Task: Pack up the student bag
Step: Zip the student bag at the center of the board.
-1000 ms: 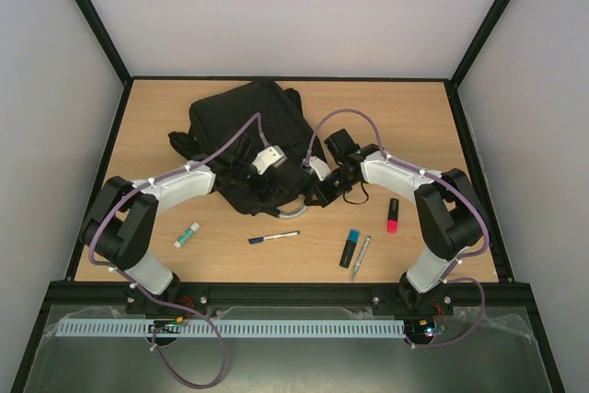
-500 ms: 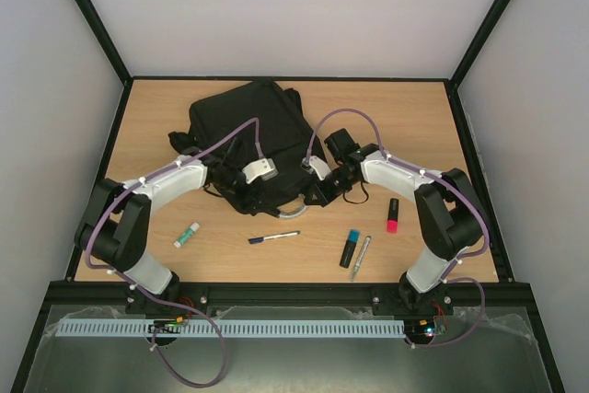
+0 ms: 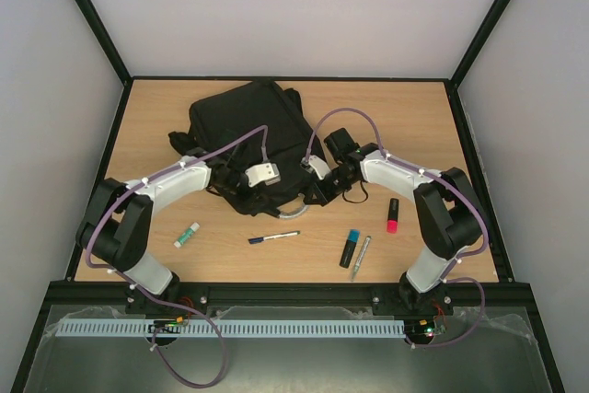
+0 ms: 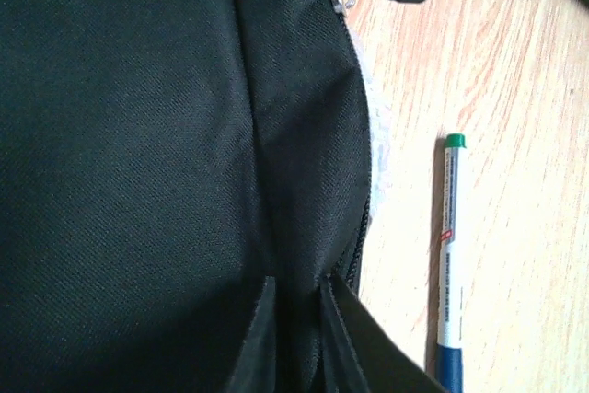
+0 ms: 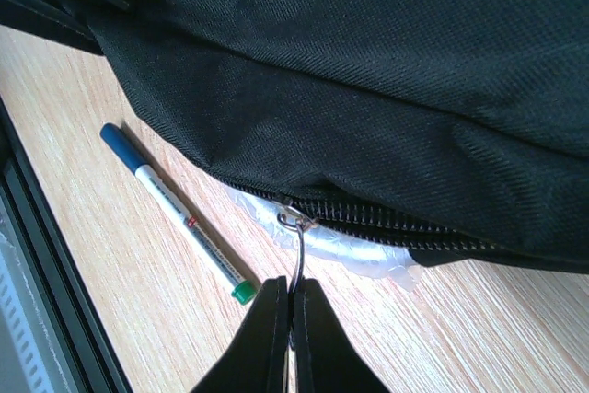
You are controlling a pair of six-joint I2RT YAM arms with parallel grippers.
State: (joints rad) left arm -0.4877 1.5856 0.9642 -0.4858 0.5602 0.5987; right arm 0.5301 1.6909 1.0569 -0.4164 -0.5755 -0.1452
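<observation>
Student bag [image 3: 248, 121], white plastic [image 5: 354, 246] at zip [image 5: 396, 225]; right tool [image 5: 293, 284] grips pull [image 5: 300, 250], left tool [image 4: 296, 290] fabric [image 4: 166, 154].

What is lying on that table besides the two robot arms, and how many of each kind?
Black backpack: 1
Pens: 2 (white pen, silver pen)
Highlighters: 2 (blue highlighter, pink highlighter)
White tube with green cap: 1
Total: 6
</observation>
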